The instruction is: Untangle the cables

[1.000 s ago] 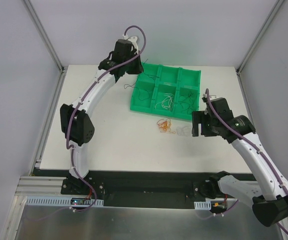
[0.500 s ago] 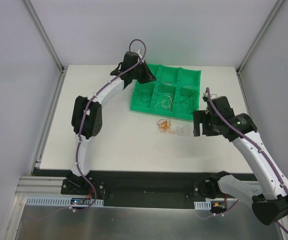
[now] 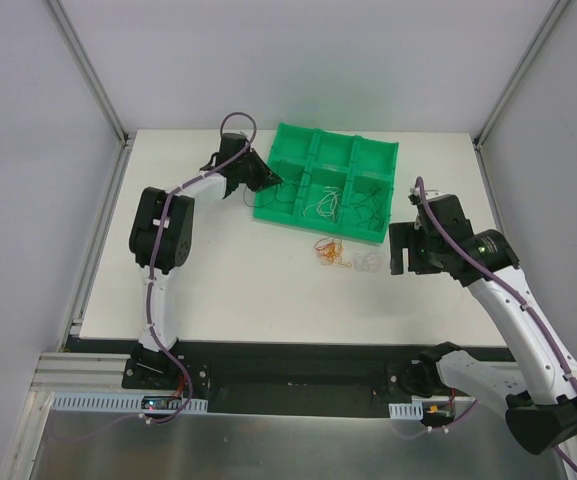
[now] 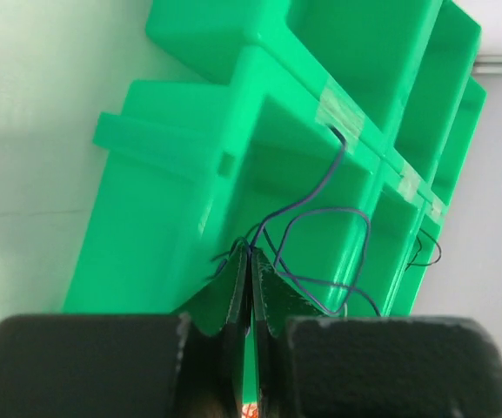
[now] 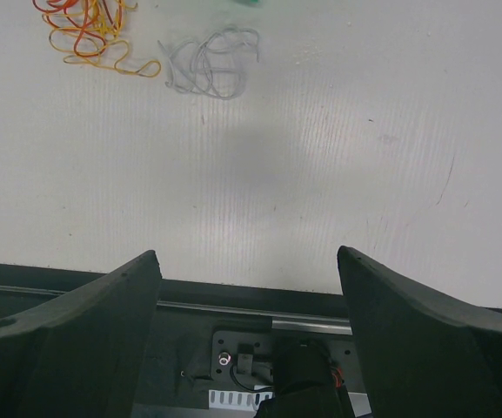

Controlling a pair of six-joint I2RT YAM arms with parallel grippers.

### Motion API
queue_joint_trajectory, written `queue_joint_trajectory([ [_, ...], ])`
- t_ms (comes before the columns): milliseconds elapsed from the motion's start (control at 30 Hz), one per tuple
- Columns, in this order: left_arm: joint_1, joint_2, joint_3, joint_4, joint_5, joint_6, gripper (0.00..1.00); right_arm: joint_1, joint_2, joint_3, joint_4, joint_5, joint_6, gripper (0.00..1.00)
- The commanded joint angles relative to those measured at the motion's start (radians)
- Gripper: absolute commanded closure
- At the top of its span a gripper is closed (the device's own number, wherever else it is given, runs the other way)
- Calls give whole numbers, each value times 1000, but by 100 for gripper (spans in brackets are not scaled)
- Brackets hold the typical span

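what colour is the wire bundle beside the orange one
The wire bundle is white; clearest in the right wrist view.

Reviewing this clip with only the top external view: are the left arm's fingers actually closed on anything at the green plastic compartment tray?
Observer: Yes; the top external view shows the left fingers pressed shut on a thin dark wire in the green plastic compartment tray.
Operator: Where does that wire run?
Observer: It loops within one compartment and rises to a taped divider rim.
Operator: And the right fingers?
Observer: The right fingers are wide open over the white table, not touching the orange-red wire tangle or pale grey wire tangle ahead.
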Motion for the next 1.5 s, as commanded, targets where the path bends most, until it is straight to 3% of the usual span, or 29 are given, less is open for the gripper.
queue_joint_trajectory([
  [0,7,-142,-22,-63,-140,130,100,-7,4,13,-13,3,-17,15],
  [200,-41,-82,151,-288,-249,342,100,-7,13,10,-10,-22,-13,15],
  [433,-164,2,321,-396,-398,503,100,-10,10,8,-4,-17,-16,15],
  [700,-175,54,329,-454,-537,482,100,-8,-4,5,-22,-25,-14,15],
  [1133,-169,125,384,-557,-508,524,99,-11,37,8,-7,-62,-8,15],
  [1267,-169,76,420,-580,-502,584,65,-11,56,25,-1,-56,-20,15],
  [1467,-169,-45,438,-597,-450,604,24,-11,79,7,47,-111,1,15],
])
